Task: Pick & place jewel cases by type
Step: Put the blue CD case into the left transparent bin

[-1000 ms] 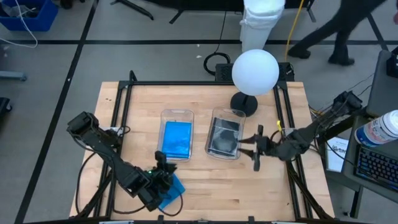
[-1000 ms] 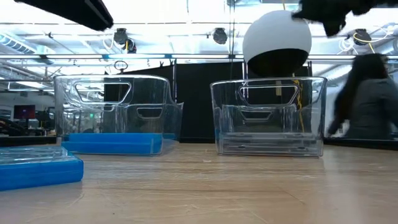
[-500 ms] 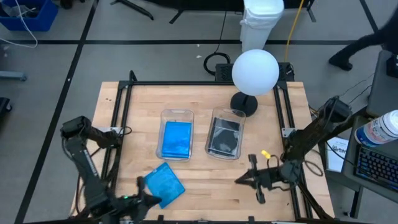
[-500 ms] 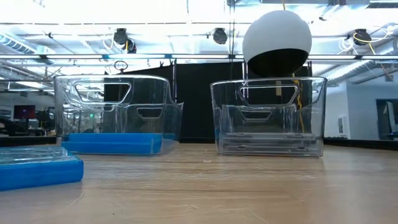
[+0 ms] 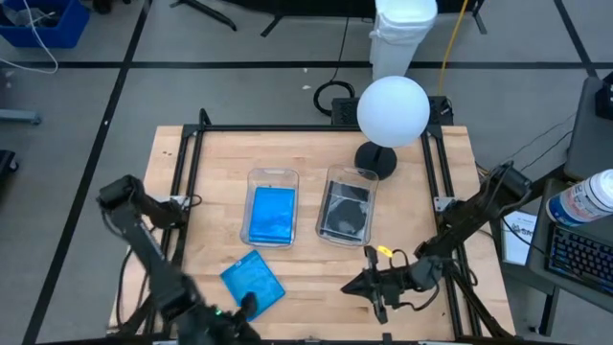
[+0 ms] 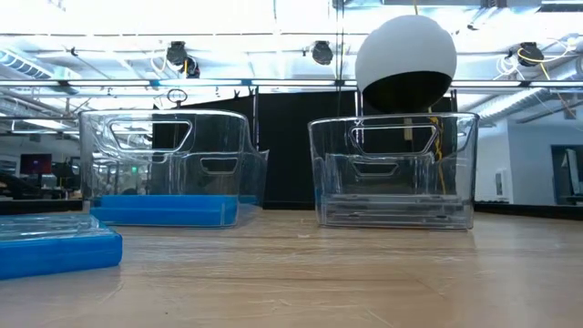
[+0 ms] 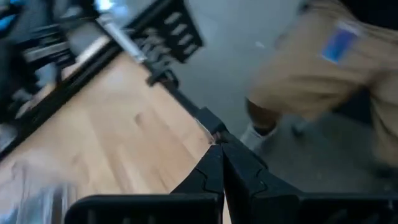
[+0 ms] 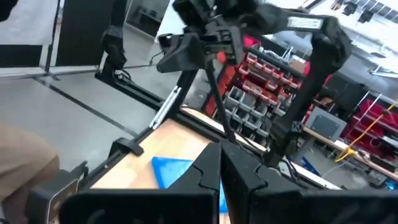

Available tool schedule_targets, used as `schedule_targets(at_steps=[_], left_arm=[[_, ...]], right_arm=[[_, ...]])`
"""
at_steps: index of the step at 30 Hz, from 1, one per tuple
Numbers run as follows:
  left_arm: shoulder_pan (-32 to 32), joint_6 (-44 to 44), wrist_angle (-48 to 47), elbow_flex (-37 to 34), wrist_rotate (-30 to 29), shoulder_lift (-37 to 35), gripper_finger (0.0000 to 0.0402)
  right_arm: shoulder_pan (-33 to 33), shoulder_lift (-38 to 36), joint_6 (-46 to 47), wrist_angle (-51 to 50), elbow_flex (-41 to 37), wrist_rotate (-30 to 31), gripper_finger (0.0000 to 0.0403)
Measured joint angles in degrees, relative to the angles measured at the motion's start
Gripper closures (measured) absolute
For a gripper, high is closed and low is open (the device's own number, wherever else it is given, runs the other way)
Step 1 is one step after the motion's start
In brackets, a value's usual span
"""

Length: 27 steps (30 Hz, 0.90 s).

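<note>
Now that both of my arms have pulled back to the near edge, one blue jewel case (image 5: 253,284) lies alone on the table (image 5: 306,278), just in front of the left bin (image 5: 272,213). My left gripper (image 7: 219,163), which stood over that case a second ago, is raised high at the near edge, fingers pressed together and empty. My right gripper (image 5: 359,287), fingers likewise together, has left the right bin (image 5: 347,209) with its clear cases. Blue cases fill the left bin's floor. I judge the loose case still unsorted.
</note>
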Motion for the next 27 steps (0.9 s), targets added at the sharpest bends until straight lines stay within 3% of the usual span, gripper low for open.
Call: schedule_targets(at_steps=[3, 5, 9, 13, 17, 20, 22, 27], left_arm=[[5.74, 8.27, -1.34, 1.71, 8.67, -3.56, 0.0397], [8.83, 13.10, -2.29, 2.25, 11.29, -7.70, 0.0399], [13.01, 17.42, -6.01, 1.81, 10.18, -17.96, 0.0398], [13.03, 17.62, -7.25, -2.60, 7.67, -30.04, 0.0399], [8.98, 16.26, -4.58, -12.54, 5.06, -43.40, 0.0399], [7.73, 16.50, 9.01, -24.96, 6.74, -52.61, 0.0400], [8.40, 16.78, 16.63, -32.48, 8.96, -56.50, 0.0399], [8.61, 9.70, 20.82, -45.45, 10.60, -61.65, 0.0400]], right_arm=[[-0.60, -1.92, -0.09, -4.15, 2.03, 0.04, 0.0402], [-0.97, -4.81, 0.35, -8.17, 2.86, 0.14, 0.0402], [-0.97, -14.12, 3.72, -17.98, 2.76, 1.49, 0.0402], [-0.82, -24.36, 3.32, -21.93, 0.24, -0.03, 0.0402], [-1.41, -34.30, 0.66, -22.03, -5.32, -0.83, 0.0402], [-3.58, -41.46, 0.21, -21.42, -10.48, -6.33, 0.0402], [-5.49, -45.62, 1.07, -18.70, -13.96, -10.36, 0.0403], [-9.38, -51.77, 2.11, -15.57, -20.67, -13.50, 0.0403]])
